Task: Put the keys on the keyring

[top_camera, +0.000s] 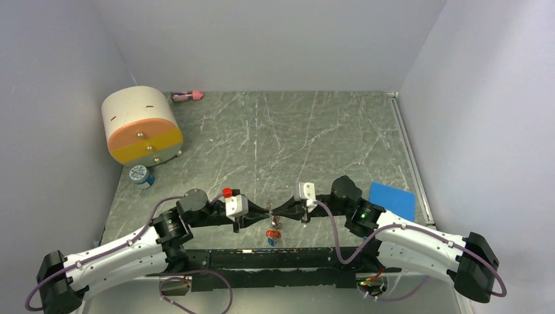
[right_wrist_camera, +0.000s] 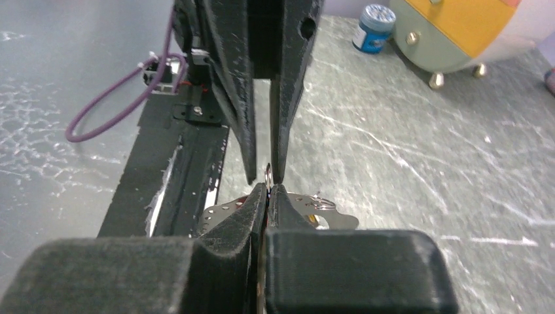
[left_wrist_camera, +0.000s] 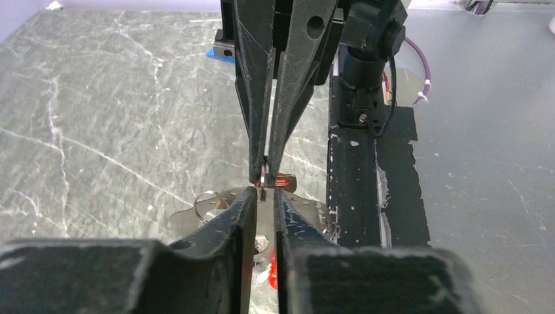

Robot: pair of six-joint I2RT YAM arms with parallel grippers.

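My left gripper (top_camera: 267, 210) and right gripper (top_camera: 280, 210) meet tip to tip well above the near table. The right gripper (right_wrist_camera: 267, 191) is shut on the thin wire ring of the keyring. The keyring's pale plate (right_wrist_camera: 340, 216) lies right below, a second wire loop (right_wrist_camera: 321, 201) on it. The plate also shows in the left wrist view (left_wrist_camera: 213, 210). My left gripper (left_wrist_camera: 264, 194) stands a narrow gap apart around the ring, not pinching it. A red-headed key (left_wrist_camera: 283, 181) hangs below the right gripper's tips. More keys (top_camera: 273, 233), one red, hang under the grippers.
A cream-and-orange drum (top_camera: 141, 124) stands at the back left with a small blue-capped jar (top_camera: 141, 175) in front of it. A pink item (top_camera: 187, 95) lies at the back wall. A blue pad (top_camera: 391, 199) lies at the right. A black base bar (top_camera: 262, 258) runs along the near edge.
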